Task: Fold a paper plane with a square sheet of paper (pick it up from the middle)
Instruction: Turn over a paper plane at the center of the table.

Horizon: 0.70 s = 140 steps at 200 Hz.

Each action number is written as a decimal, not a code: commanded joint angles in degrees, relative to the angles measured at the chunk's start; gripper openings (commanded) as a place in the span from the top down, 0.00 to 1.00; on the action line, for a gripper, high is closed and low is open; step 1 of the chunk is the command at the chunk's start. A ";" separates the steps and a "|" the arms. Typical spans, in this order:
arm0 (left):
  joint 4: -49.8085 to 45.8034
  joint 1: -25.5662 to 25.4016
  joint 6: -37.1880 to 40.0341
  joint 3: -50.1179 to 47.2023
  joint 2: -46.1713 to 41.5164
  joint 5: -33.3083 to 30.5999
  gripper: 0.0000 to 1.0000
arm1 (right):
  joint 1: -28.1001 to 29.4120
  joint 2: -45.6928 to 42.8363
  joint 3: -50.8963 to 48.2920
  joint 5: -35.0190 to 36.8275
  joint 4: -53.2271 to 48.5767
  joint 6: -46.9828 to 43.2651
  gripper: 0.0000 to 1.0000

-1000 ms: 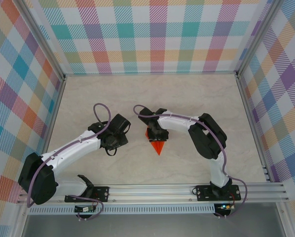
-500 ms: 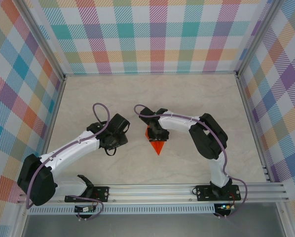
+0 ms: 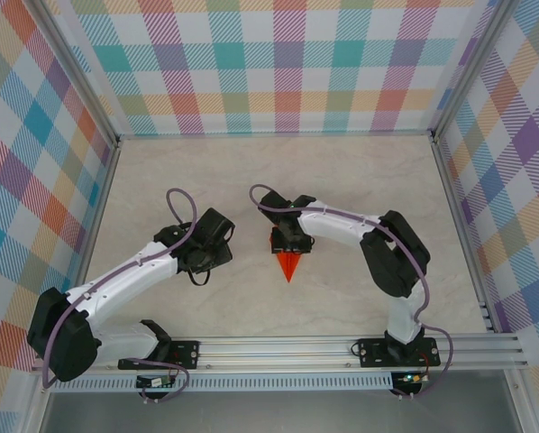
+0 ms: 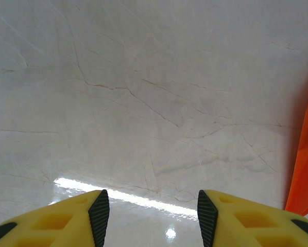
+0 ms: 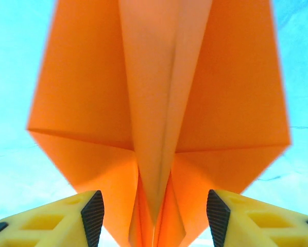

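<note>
The paper plane (image 3: 288, 265) is a bright orange dart lying on the pale marble table (image 3: 360, 180), its tip pointing at the near edge. My right gripper (image 3: 290, 241) hovers over its wide end. In the right wrist view the plane (image 5: 159, 103) shows its raised centre crease running between my right gripper's (image 5: 155, 218) open jaws, whose black pads (image 5: 92, 216) stand apart from the fold on both sides. My left gripper (image 3: 217, 244) sits to the left of the plane, open (image 4: 153, 218) over bare table, with an orange paper edge (image 4: 306, 164) at the far right of the left wrist view.
Checked walls (image 3: 278, 63) with metal posts close in the table on three sides. An aluminium rail (image 3: 278, 347) carrying both arm bases runs along the near edge. A purple cable (image 3: 175, 203) loops above the left wrist.
My right gripper's jaws have spread apart and let go of the plane's centre fold. The right arm has shifted slightly right. The left arm has drawn back a little to the left.
</note>
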 commanded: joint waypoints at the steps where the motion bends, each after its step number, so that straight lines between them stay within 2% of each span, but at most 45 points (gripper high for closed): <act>1: -0.20 0.66 1.19 -0.23 -0.74 -1.75 0.49 | -0.27 -4.56 -0.12 2.12 -1.91 -1.24 0.41; 53: -0.23 0.75 1.25 -0.90 -1.35 -1.88 0.47 | -0.27 -10.69 -2.56 5.65 -2.68 0.17 0.41; 77: 1.04 0.75 2.16 -1.87 -3.99 -2.90 0.46 | -0.26 -18.10 -6.37 9.67 -0.77 -0.28 0.34; 110: 2.78 0.84 4.00 -4.27 -11.09 -8.29 0.43 | -0.27 -32.64 -13.16 19.90 2.35 -3.31 0.22; 129: 2.36 1.10 4.58 -5.08 -14.62 -12.32 0.36 | -0.48 -40.49 -16.72 27.57 2.93 -5.08 0.18; 140: 2.20 1.24 4.96 -5.55 -16.33 -14.25 0.31 | -0.90 -43.84 -18.85 32.93 3.46 -6.22 0.13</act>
